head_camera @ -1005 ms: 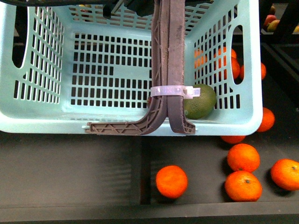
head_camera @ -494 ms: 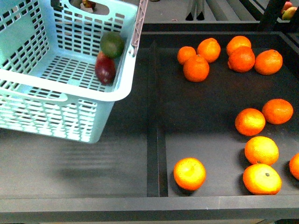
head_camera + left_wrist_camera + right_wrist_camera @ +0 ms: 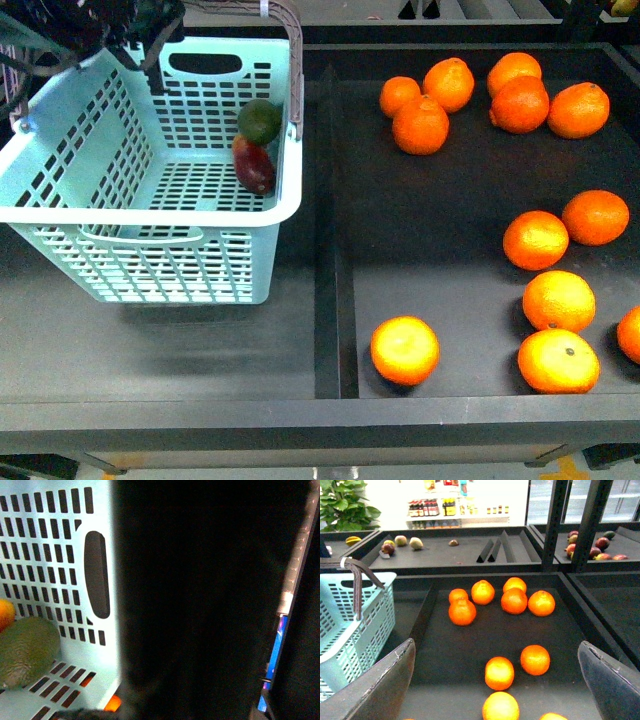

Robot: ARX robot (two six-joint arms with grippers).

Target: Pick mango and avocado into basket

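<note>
Mango point(image 3: 255, 165) and avocado point(image 3: 260, 121) lie touching in the tilted basket point(image 3: 150, 215) at ten o'clock on the worktop point(image 3: 220, 340); right hand point(image 3: 495, 680) apart, left hand's state indeterminable.

Basket point(image 3: 150, 215) sits tilted at left of the shelf. Inside it, at its right wall, avocado point(image 3: 260, 121) lies just behind mango point(image 3: 255, 166), touching. Oranges point(image 3: 420, 124) are scattered right of the divider point(image 3: 335, 290), one point(image 3: 404, 350) near front.
</note>
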